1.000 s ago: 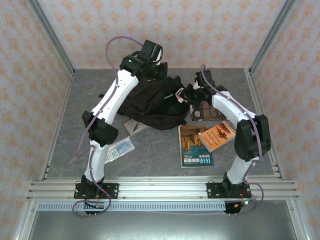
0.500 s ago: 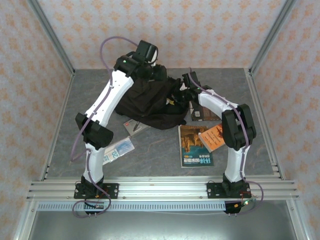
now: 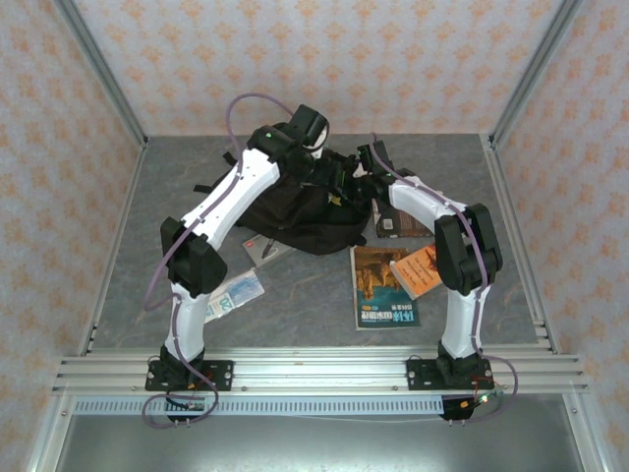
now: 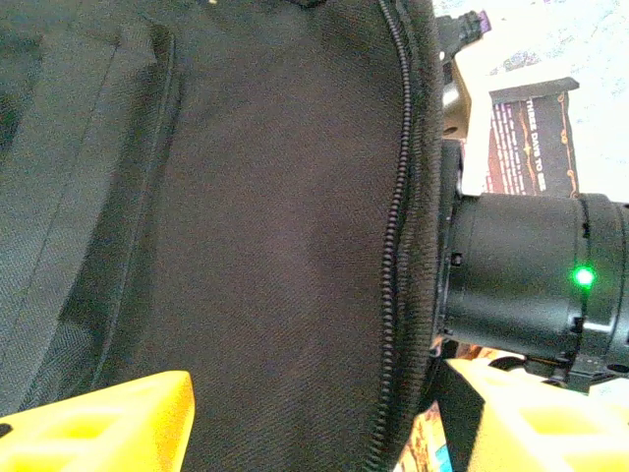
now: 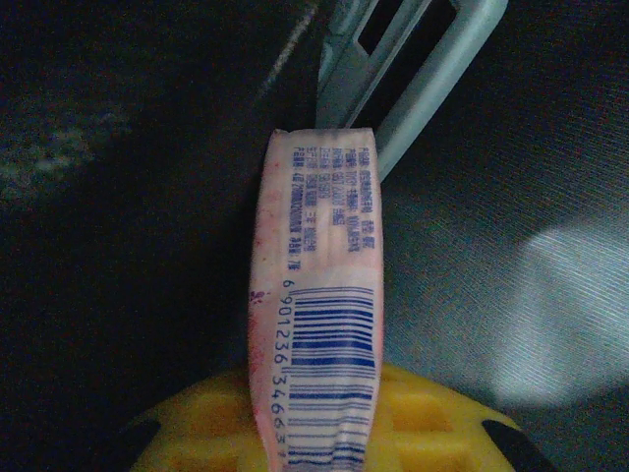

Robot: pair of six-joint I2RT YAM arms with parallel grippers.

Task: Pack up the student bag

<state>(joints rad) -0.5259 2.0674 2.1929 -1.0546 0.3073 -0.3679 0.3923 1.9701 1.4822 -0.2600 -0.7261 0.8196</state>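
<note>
The student bag, a big black backpack, lies at the back middle of the table. My left gripper hovers over its right edge. In the left wrist view it is open, its yellow fingers wide apart above the black fabric and the zipper. My right gripper reaches into the bag from the right. It is shut on a pink and white packet with a blue barcode, which points into the bag's dark inside beside a grey buckle.
Right of the bag lie a dark book, an orange book and a magazine. Left front of the bag are a small blue-white packet and a dark flat item. Metal rails border the table.
My left gripper has opened and shifted right over the bag's edge. The right arm folded in and pushed the packet into the bag, then held still.
</note>
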